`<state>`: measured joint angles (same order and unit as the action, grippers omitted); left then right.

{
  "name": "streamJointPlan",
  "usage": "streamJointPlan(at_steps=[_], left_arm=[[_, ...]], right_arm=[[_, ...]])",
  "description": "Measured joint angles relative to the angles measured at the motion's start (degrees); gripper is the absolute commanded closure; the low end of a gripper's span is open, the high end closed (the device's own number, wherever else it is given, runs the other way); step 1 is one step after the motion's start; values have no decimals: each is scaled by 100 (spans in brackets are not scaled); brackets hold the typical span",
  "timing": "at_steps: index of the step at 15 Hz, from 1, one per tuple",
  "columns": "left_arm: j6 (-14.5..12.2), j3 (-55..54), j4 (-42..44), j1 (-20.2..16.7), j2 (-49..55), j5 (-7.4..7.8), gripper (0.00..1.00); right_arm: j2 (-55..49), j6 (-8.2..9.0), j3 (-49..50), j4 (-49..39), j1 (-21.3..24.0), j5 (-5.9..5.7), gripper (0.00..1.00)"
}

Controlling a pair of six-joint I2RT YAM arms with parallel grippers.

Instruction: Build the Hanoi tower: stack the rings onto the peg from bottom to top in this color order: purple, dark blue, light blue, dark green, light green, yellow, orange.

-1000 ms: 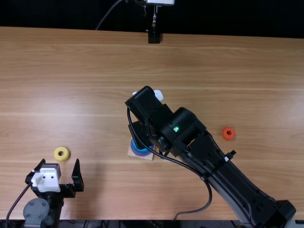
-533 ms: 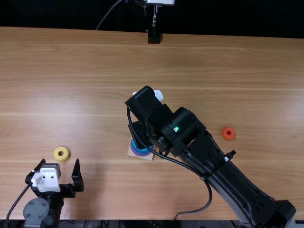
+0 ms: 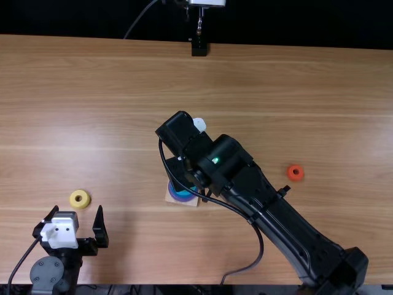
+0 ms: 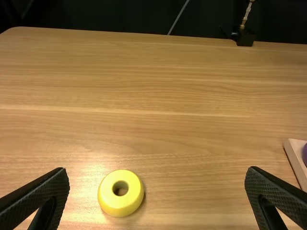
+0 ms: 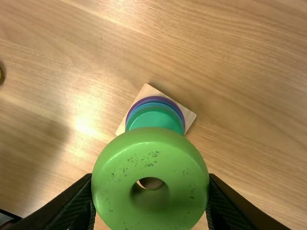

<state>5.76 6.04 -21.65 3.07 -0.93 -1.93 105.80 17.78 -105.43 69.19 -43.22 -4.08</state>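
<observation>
Grip status: my right fingers (image 5: 76,203) clamp the light green ring (image 5: 149,153) near the stack (image 5: 156,117); my left fingers (image 4: 43,194) stand wide, empty. Ring is likely light, rigid, slippery; hold opposite outer walls.

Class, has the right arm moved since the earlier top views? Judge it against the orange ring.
Yes: in the top view, the right arm has shifted toward the left edge, widening its gap from the unmoved orange ring.
</observation>
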Motion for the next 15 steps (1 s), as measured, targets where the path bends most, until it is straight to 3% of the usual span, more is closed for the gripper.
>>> streamJointPlan(at_steps=[1, 2, 3, 4, 11, 13, 15], left_arm=[[-2, 0, 0, -2, 0, -4, 0], [-2, 0, 0, 0, 0, -2, 0], [-2, 0, -2, 0, 0, -2, 0], [0, 0, 0, 0, 0, 0, 0], [2, 0, 2, -2, 0, -2, 0], [0, 0, 0, -2, 0, -4, 0], [0, 0, -2, -2, 0, 0, 0]], right_arm=[[0, -2, 0, 0, 0, 0, 100], [0, 0, 0, -2, 0, -2, 61], [0, 2, 0, 2, 13, -2, 15], [0, 2, 0, 24, 15, 2, 0], [120, 9, -31, -22, 39, 2, 0], [118, 7, -111, -199, 271, 2, 0], [118, -15, -114, -586, 791, -2, 0]])
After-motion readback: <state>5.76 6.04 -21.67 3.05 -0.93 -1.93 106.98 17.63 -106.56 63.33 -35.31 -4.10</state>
